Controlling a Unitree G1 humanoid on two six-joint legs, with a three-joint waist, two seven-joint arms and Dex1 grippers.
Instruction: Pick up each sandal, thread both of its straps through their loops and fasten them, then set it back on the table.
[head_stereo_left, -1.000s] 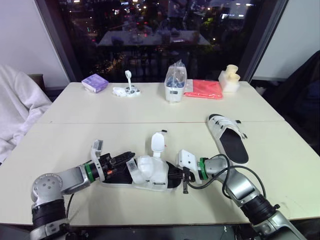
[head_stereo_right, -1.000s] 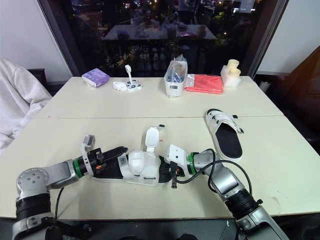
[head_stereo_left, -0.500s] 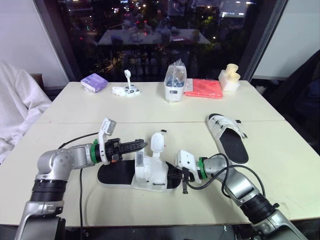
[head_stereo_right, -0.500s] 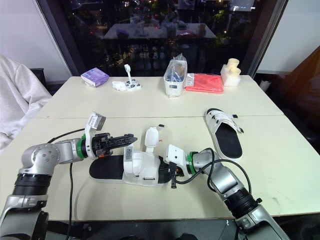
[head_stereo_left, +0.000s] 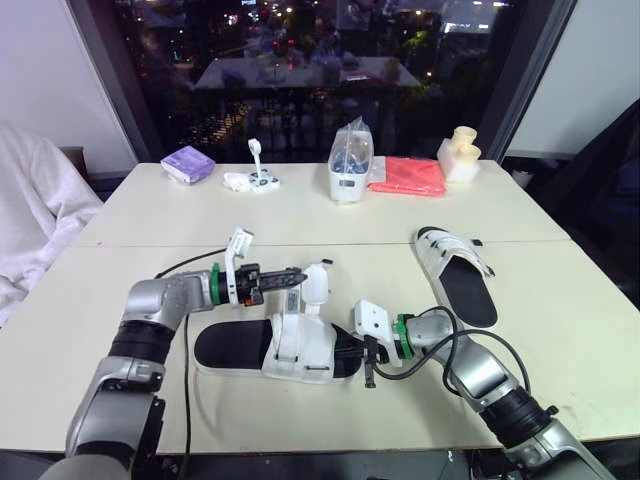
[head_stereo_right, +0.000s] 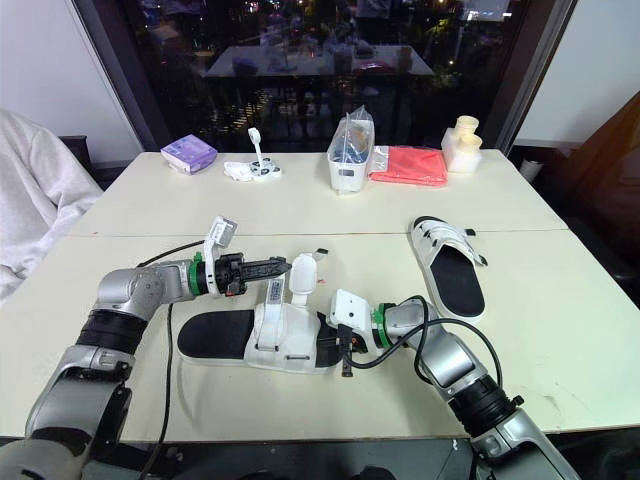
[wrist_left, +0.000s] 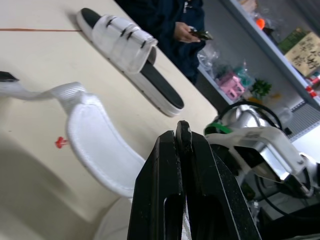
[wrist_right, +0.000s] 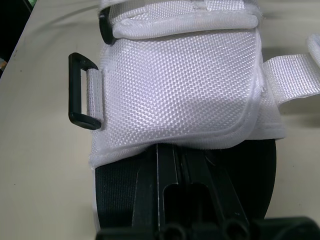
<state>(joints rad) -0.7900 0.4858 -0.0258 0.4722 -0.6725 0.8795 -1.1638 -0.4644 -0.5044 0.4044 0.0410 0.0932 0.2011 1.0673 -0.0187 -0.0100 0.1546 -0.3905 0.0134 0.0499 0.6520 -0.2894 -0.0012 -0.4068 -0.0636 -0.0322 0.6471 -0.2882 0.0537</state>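
On the left, the left pincer (head_stereo_left: 298, 276) is hovering above the cream surface (head_stereo_left: 150, 215), its black fingers (wrist_left: 165, 200) pressing together on the end of a raised white strap. Its tips are pointing at a second, loose white strap (head_stereo_left: 316, 284), just beside it. That strap is lying unthreaded, curling away from the near sandal (head_stereo_left: 230, 348). This sandal is resting flat on the front part of the surface, black footbed up, with its white upper sitting toward the toe end. A black loop (wrist_right: 80, 90) is sticking out empty from the upper's side. At the toe, the right pincer (head_stereo_left: 348, 350) is reaching in low, its fingers (wrist_right: 147, 200) lying close together on the footbed with the tips tucked under the upper's edge. Farther right and well apart, the second sandal (head_stereo_left: 457, 272) is lying flat on the surface, with its white straps closed across it.
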